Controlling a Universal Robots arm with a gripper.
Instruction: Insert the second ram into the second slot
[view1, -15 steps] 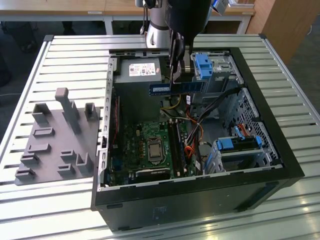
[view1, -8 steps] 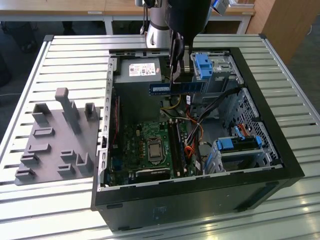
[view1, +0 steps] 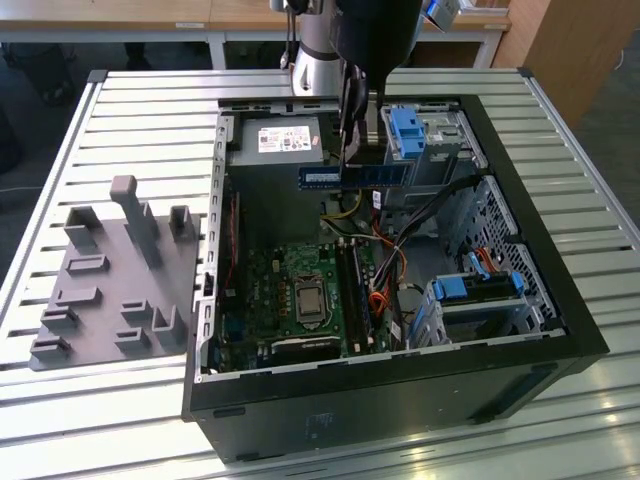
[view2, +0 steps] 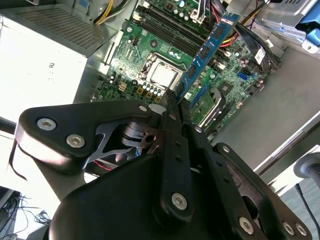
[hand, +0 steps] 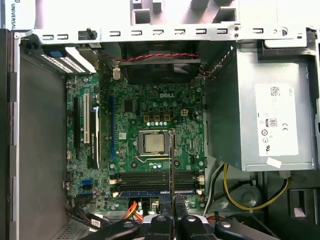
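The second ram (view1: 355, 175) is a thin blue stick with a white label. It hangs level above the open computer case (view1: 560, 300), with my gripper (view1: 349, 163) shut on its top edge. In the second wrist view the second ram (view2: 209, 47) sticks out past the gripper (view2: 174, 99) over the motherboard. In the first wrist view the second ram (hand: 171, 160) appears edge-on, crossing the row of memory slots (hand: 155, 181) from the gripper (hand: 171, 202). One slot near the drive side holds a blue stick (hand: 150, 192). The memory slots (view1: 350, 285) lie below, well apart from the held stick.
The grey power supply (view1: 275, 140) sits at the case's far end. The processor socket (view1: 305, 298) lies beside the slots. Blue drive-bay latches (view1: 405, 130) and coloured cables (view1: 385, 265) crowd the exterior view's right. A grey fixture plate (view1: 110, 280) stands outside on the slatted table.
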